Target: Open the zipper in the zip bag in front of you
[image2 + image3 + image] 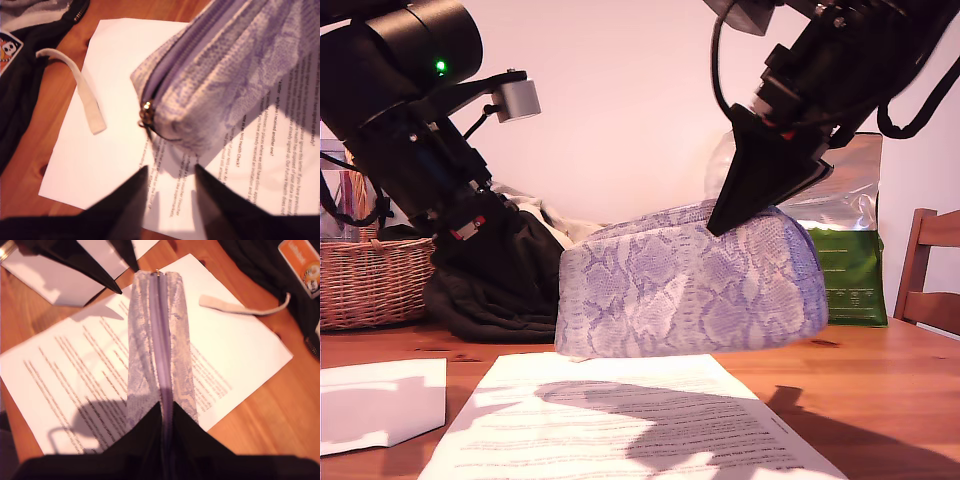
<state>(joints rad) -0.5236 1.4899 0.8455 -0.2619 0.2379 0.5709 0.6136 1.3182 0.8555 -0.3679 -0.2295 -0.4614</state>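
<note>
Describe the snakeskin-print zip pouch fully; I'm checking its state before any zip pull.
The soft oblong pouch in pale lavender-and-white snakeskin print looks like textured fabric. It seems to be held up above the printed white paper sheet. My second gripper is shut on its ridge at the exterior view's right end. The lavender zipper line runs along the ridge and looks closed, with a small metal slider at the far end, where my first gripper hangs open, not touching.
</note>
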